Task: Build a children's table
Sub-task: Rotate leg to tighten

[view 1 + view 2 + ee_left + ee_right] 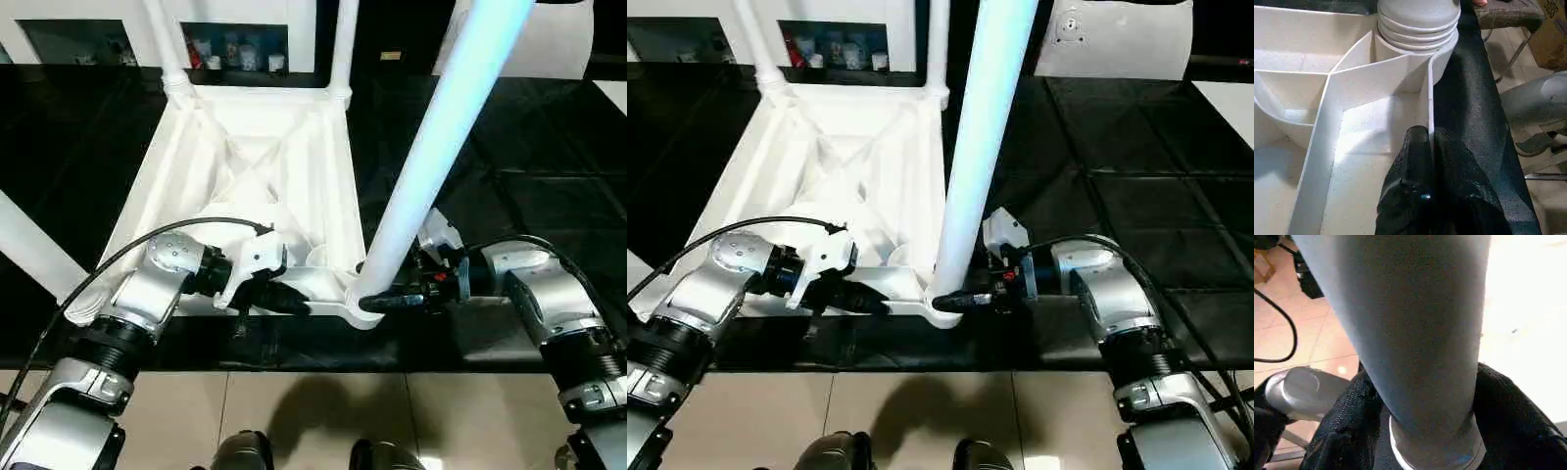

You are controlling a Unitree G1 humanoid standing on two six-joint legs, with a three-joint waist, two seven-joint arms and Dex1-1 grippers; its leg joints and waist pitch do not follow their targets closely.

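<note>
The children's table top (245, 166) lies upside down on a black mat, its ribbed underside facing up. Two white legs (167, 44) (343, 44) stand in the far corner sockets, and a third leg (34, 250) shows at the near left. A fourth leg (441, 127) rises tilted from the near right corner socket. My right gripper (387, 302) is closed around that leg's base, with a black finger (1347, 421) pressed on each side of the leg (1410, 333). My left gripper (284, 297) is shut on the table top's thin near rim wall (1430, 98).
A white cabinet with glass-fronted compartments (235, 44) stands behind the table top. The black mat (509, 147) stretches to the right. Tan floor tiles (313, 411) lie along the near edge. A white panel (1117, 39) sits at the far right.
</note>
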